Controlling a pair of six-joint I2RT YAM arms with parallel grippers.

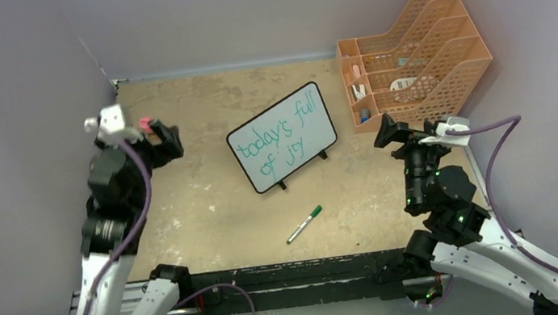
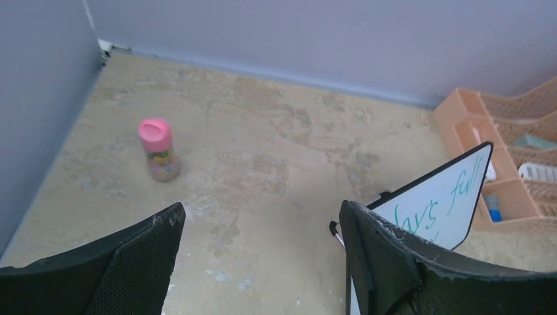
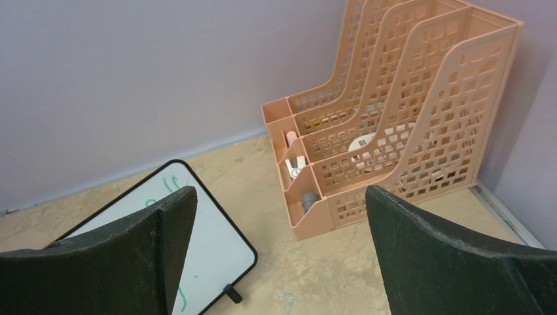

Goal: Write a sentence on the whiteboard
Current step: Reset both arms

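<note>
Whiteboard (image 1: 283, 136) upright, long axis near-left to far-right, written face toward near side; left fingers (image 2: 387, 262) and right fingers (image 3: 453, 262) wide, empty

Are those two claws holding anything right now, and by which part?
Nothing. The left gripper and the right gripper are both open and empty; the marker lies loose on the table.

Black-framed white whiteboard (image 1: 283, 136) lettered in teal, white marker (image 1: 304, 224) with green cap in front of it, orange mesh rack (image 1: 416, 50) to its right, pink-capped bottle (image 2: 157, 149) to its left, mottled beige table (image 1: 200, 200).
</note>
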